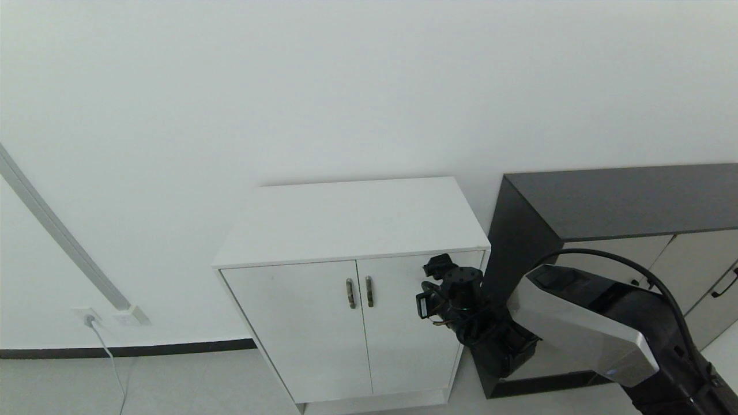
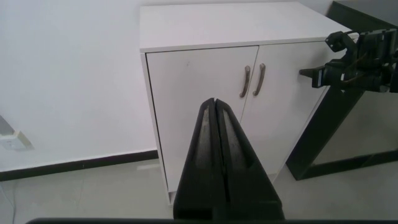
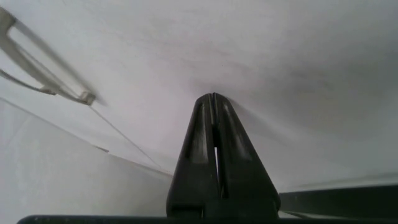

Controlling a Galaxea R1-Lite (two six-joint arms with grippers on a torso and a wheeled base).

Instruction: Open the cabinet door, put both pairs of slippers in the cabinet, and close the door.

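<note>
right gripper, tapered black fingers pinched together and empty, sits close to the smooth right door of the boxy white cabinet. left gripper also pinched shut and empty, but held back from the cabinet. both doors closed, slim metal handles.

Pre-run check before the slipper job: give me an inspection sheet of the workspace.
Surface: pale floor in front of the cabinet.
Job's things: white cabinet, left door and right door both shut; two handles side by side at the middle seam.
Clutter: nothing seen.
Grippers: right gripper shut, close up to the right door, off to the side of the handles; contact cannot be told. Left gripper shut, held back from the cabinet front.
Cables: grey lead hanging from a wall socket to the robot's left.
Surroundings: white wall, dark skirting, slanted trunking, dark cabinet beside the white one on the robot's right.
</note>
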